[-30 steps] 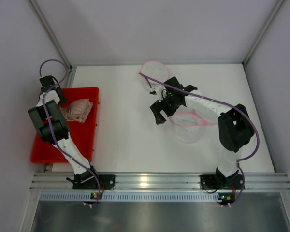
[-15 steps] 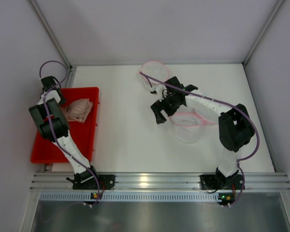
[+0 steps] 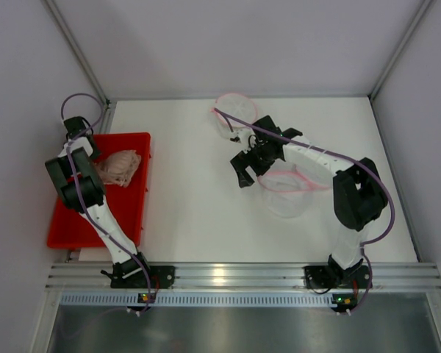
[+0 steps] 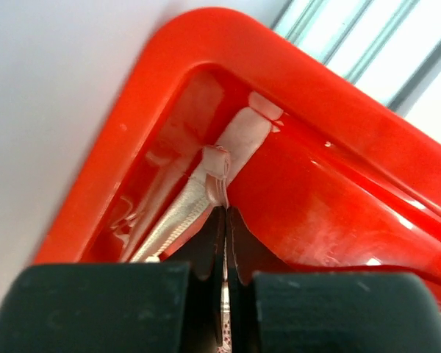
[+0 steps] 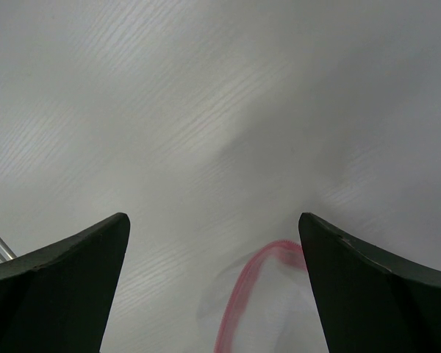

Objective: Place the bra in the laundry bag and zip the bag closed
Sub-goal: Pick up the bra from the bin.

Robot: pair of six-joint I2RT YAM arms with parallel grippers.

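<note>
The white table fills mid-frame. At its left edge sits the red tray; right of centre, the laundry bag (pink-rimmed mesh). The bra lies heaped in the tray. The left claw pinches its pale strap; the right claw hangs spread beside the bag.

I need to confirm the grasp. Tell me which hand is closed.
The left hand, in the corner of the red tray: shut on a pale strap. The right hand stands wide open above the table.
</note>
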